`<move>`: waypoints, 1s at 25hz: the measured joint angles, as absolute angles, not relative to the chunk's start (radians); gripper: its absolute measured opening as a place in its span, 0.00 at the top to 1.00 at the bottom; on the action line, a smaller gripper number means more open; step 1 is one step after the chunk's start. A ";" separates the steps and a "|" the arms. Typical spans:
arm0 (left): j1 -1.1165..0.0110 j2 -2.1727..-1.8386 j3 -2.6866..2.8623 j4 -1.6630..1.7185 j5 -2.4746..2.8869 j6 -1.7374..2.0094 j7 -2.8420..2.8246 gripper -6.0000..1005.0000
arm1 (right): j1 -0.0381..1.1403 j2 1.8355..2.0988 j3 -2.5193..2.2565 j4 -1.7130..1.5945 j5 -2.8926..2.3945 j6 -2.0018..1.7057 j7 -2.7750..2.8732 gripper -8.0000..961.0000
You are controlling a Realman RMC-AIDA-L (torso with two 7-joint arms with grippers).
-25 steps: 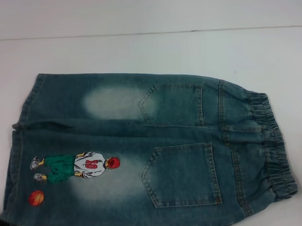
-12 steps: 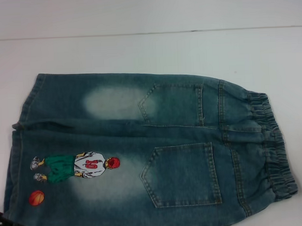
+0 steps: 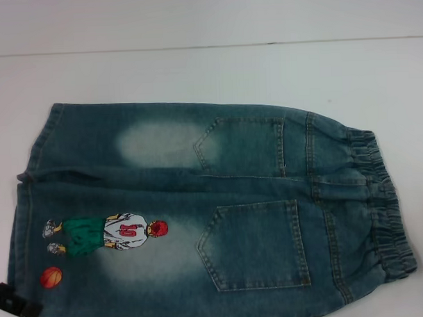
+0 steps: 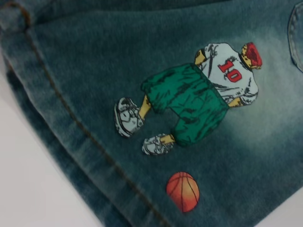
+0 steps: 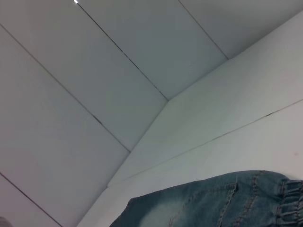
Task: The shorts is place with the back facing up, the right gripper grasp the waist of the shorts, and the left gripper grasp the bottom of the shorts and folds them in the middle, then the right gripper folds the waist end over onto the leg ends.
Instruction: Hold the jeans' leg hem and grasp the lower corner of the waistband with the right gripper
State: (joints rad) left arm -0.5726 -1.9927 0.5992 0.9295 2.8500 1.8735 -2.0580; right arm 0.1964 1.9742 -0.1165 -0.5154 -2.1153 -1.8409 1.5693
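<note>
White table (image 3: 194, 69) bears the shorts (image 3: 213, 214), spread flat, pockets up. Left gripper (image 3: 15, 304) hovers by the bottom of the shorts (image 3: 25, 207); its fingers' state cannot be told.

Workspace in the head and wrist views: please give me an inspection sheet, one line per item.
Surface: white table, bare around the garment.
Job's things: shorts spread flat, back pockets up, waist toward the robot's right, leg hems toward its left.
Clutter: nothing seen.
Grippers: left gripper a dark tip at the near hem corner; right gripper not in view.
Cables: nothing seen.
Surroundings: pale panelled wall.
</note>
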 joint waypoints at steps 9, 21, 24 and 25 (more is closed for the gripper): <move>-0.588 -1.994 0.601 0.899 2.852 1.854 -2.057 0.09 | 0.196 1.974 -0.117 -0.515 -2.115 -1.841 1.569 0.11; -0.581 -1.988 0.594 0.904 2.856 1.863 -2.058 0.09 | 0.199 1.974 -0.115 -0.514 -2.114 -1.841 1.569 0.11; -0.579 -1.987 0.595 0.905 2.856 1.866 -2.058 0.09 | 0.200 1.974 -0.113 -0.514 -2.114 -1.841 1.569 0.11; -0.577 -1.987 0.595 0.906 2.856 1.867 -2.059 0.09 | 0.200 1.974 -0.111 -0.514 -2.114 -1.841 1.569 0.12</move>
State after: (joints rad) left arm -0.5770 -1.9866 0.5949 0.9064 2.8563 1.8668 -2.0591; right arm 0.1996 1.9737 -0.1114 -0.5138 -2.1140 -1.8406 1.5693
